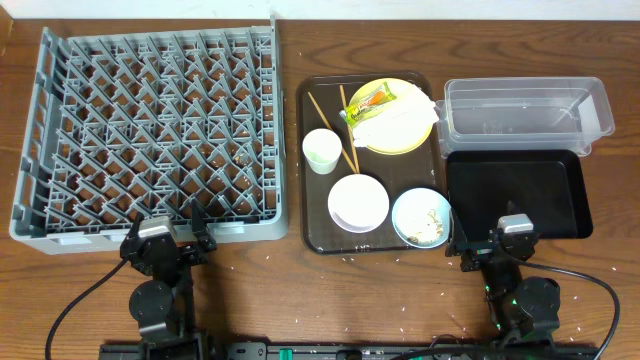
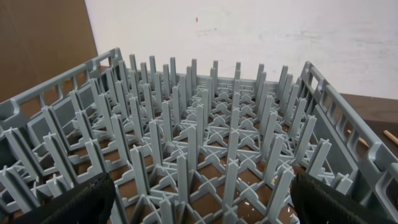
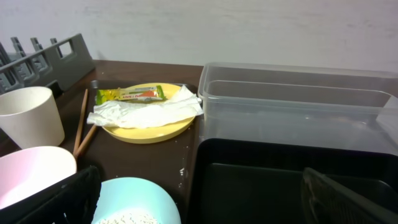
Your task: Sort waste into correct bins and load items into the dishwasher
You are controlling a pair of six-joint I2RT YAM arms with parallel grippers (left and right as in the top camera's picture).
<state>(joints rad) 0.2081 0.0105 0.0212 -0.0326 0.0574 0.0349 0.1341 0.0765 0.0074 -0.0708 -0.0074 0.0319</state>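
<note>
Brown wooden worktop [image 1: 300,290] lies under everything. Near its front edge the left gripper [image 1: 167,238] has its two fingers spread wide apart and holds nothing. It sits just in front of the big grey dish rack [image 1: 150,130]. The right gripper [image 1: 505,240] is spread wide apart too and holds nothing. It sits at the front left corner of the black tray [image 1: 515,190]. Right behind that is the clear tub [image 1: 525,110]. Between the rack and these two bins lies a dark brown tray [image 1: 312,235]. On it, nearest the right gripper, is the light blue bowl [image 1: 421,217] with rice grains [image 1: 430,228] inside. Just left of it is the pink bowl [image 1: 358,202]. Further back stand the small white cup [image 1: 321,150] and the chopsticks [image 1: 346,130]. At the back is the yellow plate [image 1: 405,135], with the white napkin [image 1: 395,118] and the orange-and-green wrapper [image 1: 368,101] lying on it
</note>
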